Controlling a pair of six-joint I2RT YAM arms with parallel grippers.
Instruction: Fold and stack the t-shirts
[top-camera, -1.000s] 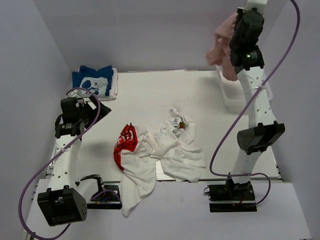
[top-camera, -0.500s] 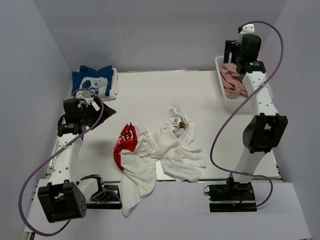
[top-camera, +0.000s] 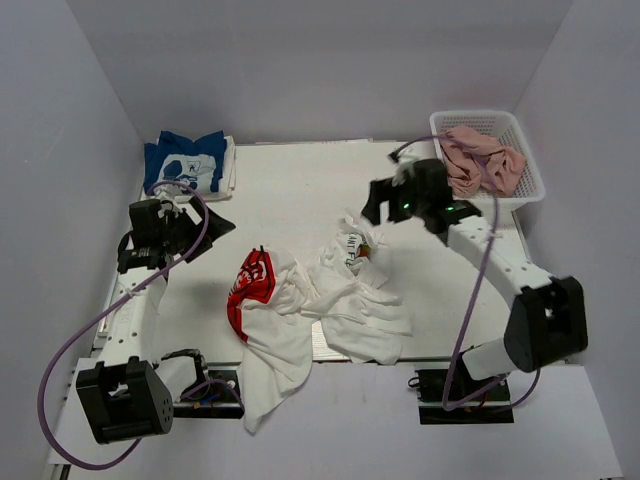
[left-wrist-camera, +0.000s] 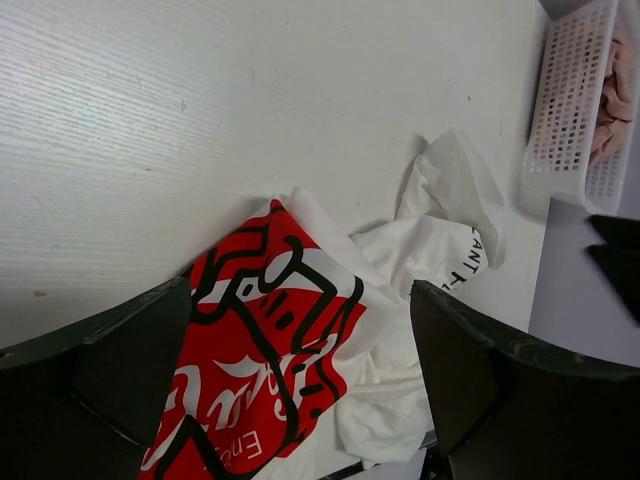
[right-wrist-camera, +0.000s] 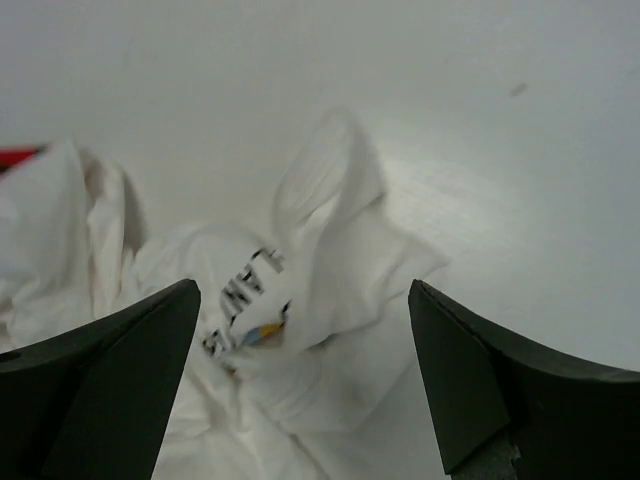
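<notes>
While spread empty, left claw (left-wrist-camera: 300, 290), right claw (right-wrist-camera: 305, 290) above white table (top-camera: 300, 190), grey walls (top-camera: 300, 70).

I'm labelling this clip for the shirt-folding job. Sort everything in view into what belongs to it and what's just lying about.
Belongs to the job:
red-print tee
crumpled white tee
pink tee, lying in the basket
blue tee, far left corner

Just lying about:
basket
table
</notes>
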